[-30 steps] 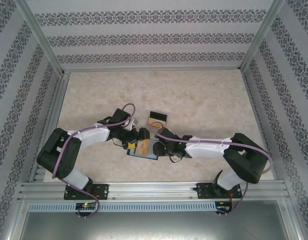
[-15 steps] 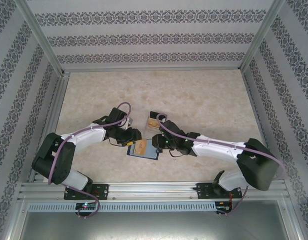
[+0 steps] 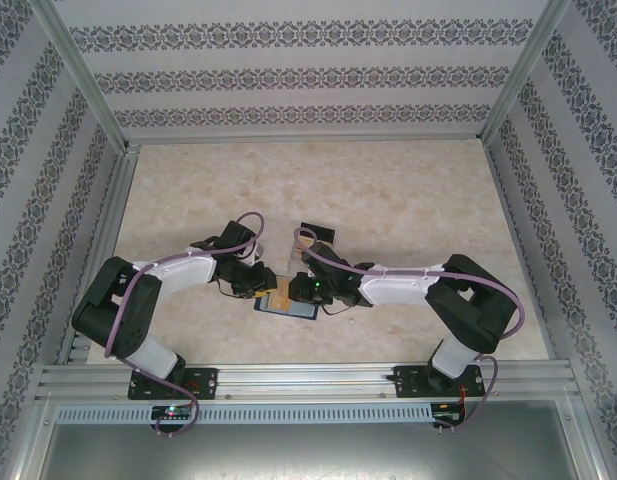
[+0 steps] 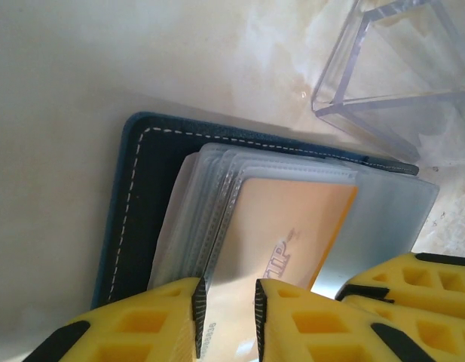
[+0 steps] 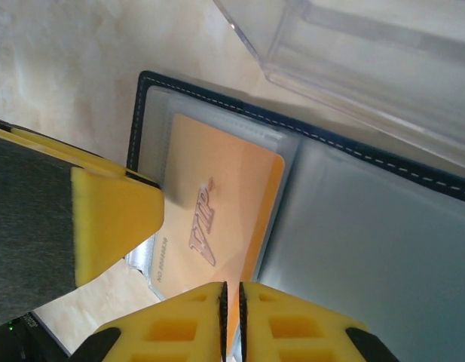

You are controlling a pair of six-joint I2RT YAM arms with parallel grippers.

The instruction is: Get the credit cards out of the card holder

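Card holder (image 4: pixel 134 226): navy with white stitching, it lies open and flat on the table (image 3: pixel 388 200). From above you see its long side running left to right, slightly tilted, with both arms meeting over it.
Gold card (image 5: pixel 217 204): it sits in the holder's left half. Its long axis runs parallel to the holder's fold. One short end faces the holder's far stitched edge and the other points at the right gripper's tips.
Clear sleeves (image 4: pixel 183 226): several are stacked on the same half of the holder, and the card lies among them.
Left gripper (image 4: pixel 227 309): narrow. You have its pads on either side of the sleeve stack at the holder's near edge, and the stack fills the gap between them.
Right gripper (image 5: pixel 232 302): nearly closed, with a thin slit left. The card's near short end runs into that slit, but you are not yet pinching the card.
Acrylic stand (image 4: pixel 383 83): clear, just beyond the holder's far stitched edge. You cannot tell whether it touches the holder.
Top view: the card is a small tan patch on the holder between the two grippers.
Right wrist view: here you can read raised "VIP" lettering running along the card's long axis. One yellow left finger lies at the holder's left side.
Left wrist view: you get the layered sleeve edges, with the right gripper's yellow fingers just beside your left ones.
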